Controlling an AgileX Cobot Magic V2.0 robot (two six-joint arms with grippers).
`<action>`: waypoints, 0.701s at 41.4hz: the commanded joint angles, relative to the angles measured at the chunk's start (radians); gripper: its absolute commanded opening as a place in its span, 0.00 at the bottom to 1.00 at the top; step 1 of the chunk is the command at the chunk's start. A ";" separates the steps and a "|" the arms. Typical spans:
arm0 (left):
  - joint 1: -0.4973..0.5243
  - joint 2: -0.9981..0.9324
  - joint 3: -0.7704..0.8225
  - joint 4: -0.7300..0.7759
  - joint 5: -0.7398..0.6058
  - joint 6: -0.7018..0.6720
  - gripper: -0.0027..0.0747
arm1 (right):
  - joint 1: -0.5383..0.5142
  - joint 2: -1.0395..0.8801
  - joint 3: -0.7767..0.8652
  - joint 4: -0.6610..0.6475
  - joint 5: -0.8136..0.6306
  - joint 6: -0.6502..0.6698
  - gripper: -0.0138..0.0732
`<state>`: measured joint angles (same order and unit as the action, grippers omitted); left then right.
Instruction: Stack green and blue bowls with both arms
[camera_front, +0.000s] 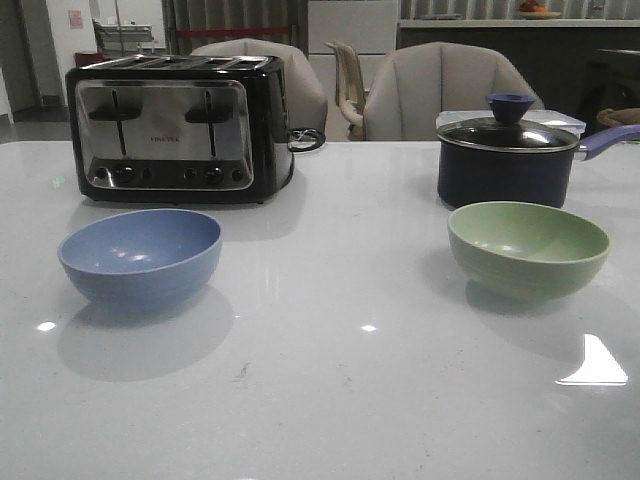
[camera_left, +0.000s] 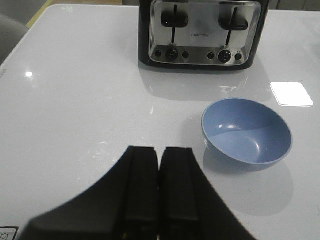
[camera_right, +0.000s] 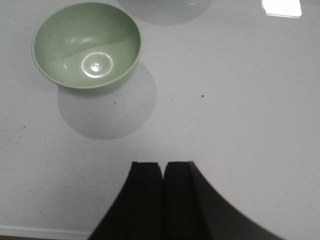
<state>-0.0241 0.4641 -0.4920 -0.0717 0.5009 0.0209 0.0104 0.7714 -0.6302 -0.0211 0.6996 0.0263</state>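
The blue bowl and the green bowl stand upright, empty and well apart on the white table, neither stacked on the other. Seen from the front, the blue bowl sits at about 9 o'clock of the table's middle, the green bowl at about 3 o'clock.

By size, the table comes first, glossy and marked with bright light reflections. Next is the black and chrome four-slot toaster at roughly 11 o'clock, just behind the blue bowl but not touching it. Then the dark navy lidded saucepan at roughly 1 o'clock, near and behind the green bowl, its glass lid topped by a blue knob and its handle pointing toward 3 o'clock. Padded chairs stand beyond the far edge.

Neither arm shows in the front view. In the left wrist view, the left fingers are pressed together with only a thin seam between them, holding nothing, above bare table near the blue bowl. In the right wrist view, the right fingers are likewise pressed together and empty, apart from the green bowl.
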 joint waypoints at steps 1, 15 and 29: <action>-0.008 0.014 -0.028 -0.001 -0.081 -0.007 0.16 | -0.003 0.037 -0.034 -0.002 -0.055 -0.001 0.30; -0.008 0.014 -0.028 -0.001 -0.081 -0.007 0.16 | -0.003 0.184 -0.078 0.077 -0.090 -0.001 0.79; -0.008 0.014 -0.028 -0.001 -0.081 -0.007 0.16 | -0.003 0.506 -0.290 0.175 -0.045 -0.007 0.79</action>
<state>-0.0241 0.4688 -0.4920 -0.0717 0.5009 0.0209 0.0104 1.2199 -0.8384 0.1285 0.6857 0.0244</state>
